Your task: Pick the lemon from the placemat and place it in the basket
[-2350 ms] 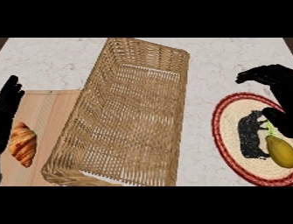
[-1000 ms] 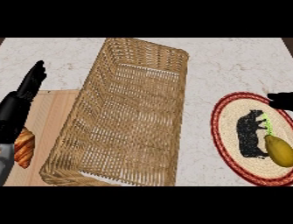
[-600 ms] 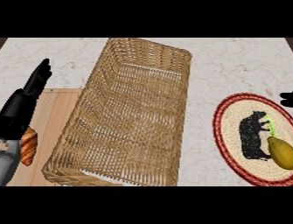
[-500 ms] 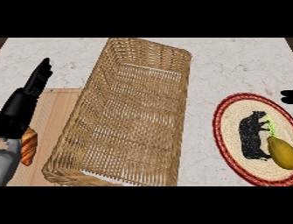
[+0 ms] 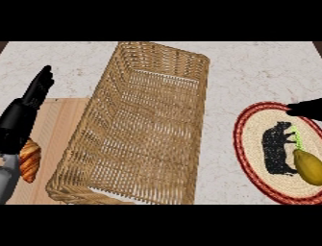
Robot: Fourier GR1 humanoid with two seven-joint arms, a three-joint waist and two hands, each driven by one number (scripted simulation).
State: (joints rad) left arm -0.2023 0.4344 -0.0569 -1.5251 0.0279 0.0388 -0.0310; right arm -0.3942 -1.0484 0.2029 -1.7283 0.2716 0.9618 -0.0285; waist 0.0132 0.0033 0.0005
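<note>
The yellow-green lemon point(image 5: 311, 167) lies on the lower right part of a round woven placemat point(image 5: 257, 143) with a red rim and a black animal figure. A long wicker basket point(image 5: 142, 125) stands in the middle, left of the placemat. My right hand point(image 5: 321, 109) pokes in from the right edge over the placemat's upper rim, well above the lemon and apart from it; most of it is out of the picture. At the left, beside the basket, my left hand point(image 5: 23, 113) stands open with its fingers straight up.
A wooden cutting board point(image 5: 58, 129) lies left of the basket, with a croissant point(image 5: 29, 159) on it just below my left hand. The counter point(image 5: 263, 67) is pale marble.
My right hand has pulled away from above the lemon to the right edge, then edged back in a little. My left hand has risen and shifted towards the basket.
</note>
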